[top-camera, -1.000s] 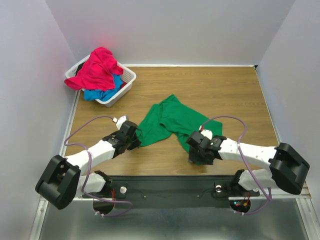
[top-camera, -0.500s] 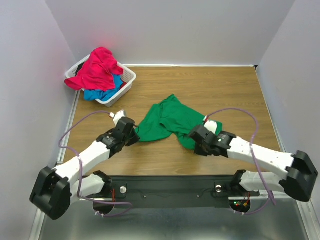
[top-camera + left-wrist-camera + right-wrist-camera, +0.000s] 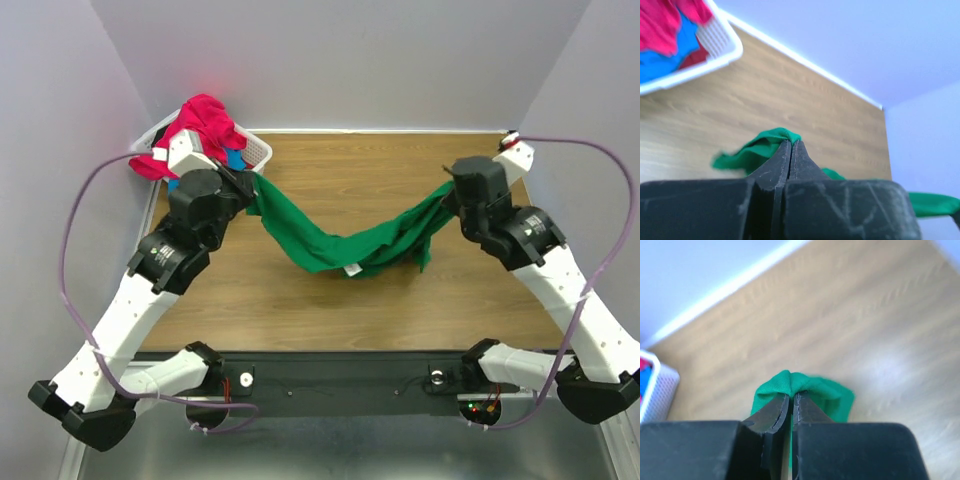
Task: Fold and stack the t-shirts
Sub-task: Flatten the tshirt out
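A bright green t-shirt (image 3: 350, 245) hangs in a sagging band above the wooden table, stretched between both arms. My left gripper (image 3: 248, 186) is shut on its left end, close to the basket; in the left wrist view green cloth (image 3: 771, 142) bunches at the gripper (image 3: 791, 142). My right gripper (image 3: 448, 195) is shut on the right end, and green cloth (image 3: 805, 385) pokes out over the gripper (image 3: 791, 396) in the right wrist view. A pinkish-red t-shirt (image 3: 195, 125) and a blue t-shirt (image 3: 233, 160) lie in the white basket.
The white slotted basket (image 3: 258, 152) stands at the table's back left corner, partly behind my left arm. Bare wooden table (image 3: 350, 310) lies under the hanging shirt. Grey walls close in the back and both sides. Purple cables loop from both arms.
The right gripper shut on the green shirt. Both arms then rose and swung apart toward the back, lifting the shirt off the table and stretching it between them.
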